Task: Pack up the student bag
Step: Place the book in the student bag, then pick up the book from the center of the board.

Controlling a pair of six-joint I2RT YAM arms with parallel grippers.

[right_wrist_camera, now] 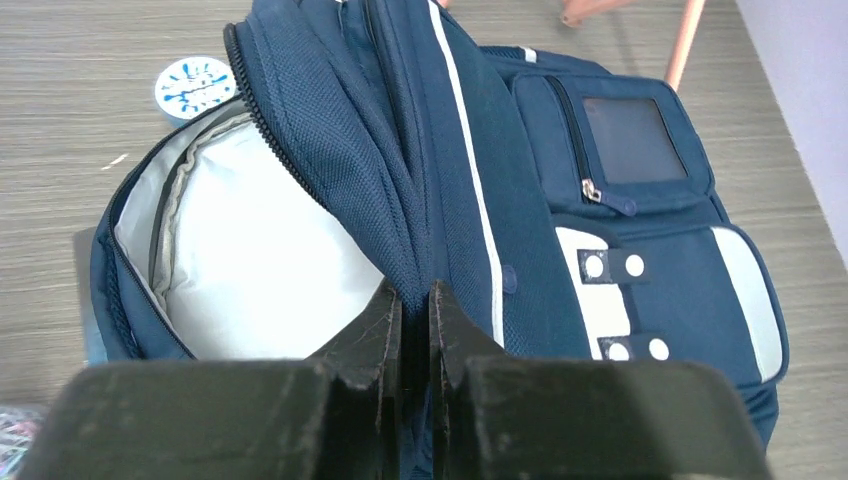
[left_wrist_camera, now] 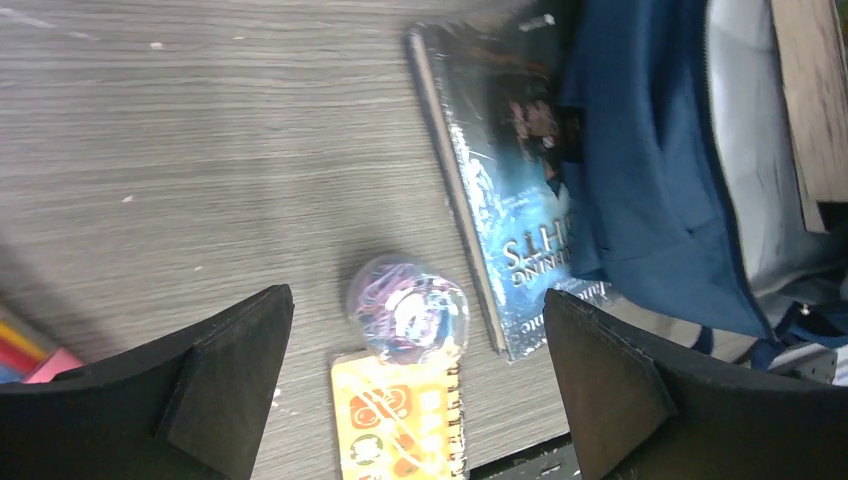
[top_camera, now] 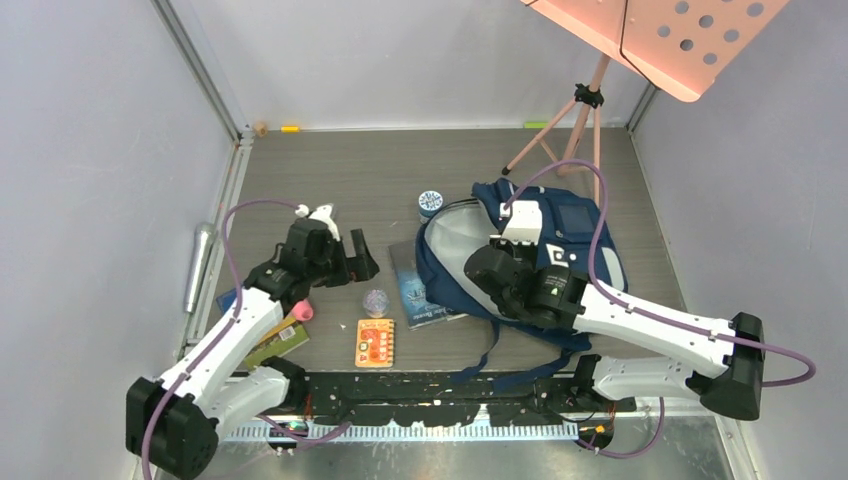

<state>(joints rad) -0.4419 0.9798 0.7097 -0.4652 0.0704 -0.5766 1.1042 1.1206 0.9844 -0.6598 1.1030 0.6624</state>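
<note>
So the student bag (right_wrist_camera: 640, 200) is a big navy fabric backpack with pale stripes, a zip pocket with a dark window panel, and white patches with little snap dots lower down. It lies on the table (top_camera: 330, 170) right under the right gripper (right_wrist_camera: 415, 300), which is clamped nearly shut on a fold of the front panel by the zipper edge. To the left of those fingers the main compartment gapes open and you can see the pale lining; the front pockets sit off to the right. The long axis seems to run straight away from the right fingers, windowed pocket at the far end, straps trailing back toward the arm bases. The left gripper (left_wrist_camera: 415, 300) is spread wide with nothing in it, hovering above the table. Below the gap between its fingers are a clear ball of coloured clips (left_wrist_camera: 408, 308) and an orange notepad (left_wrist_camera: 400, 420). Just inside its right finger lies a glossy book (left_wrist_camera: 490, 210), its far side tucked under the bag's edge.
</note>
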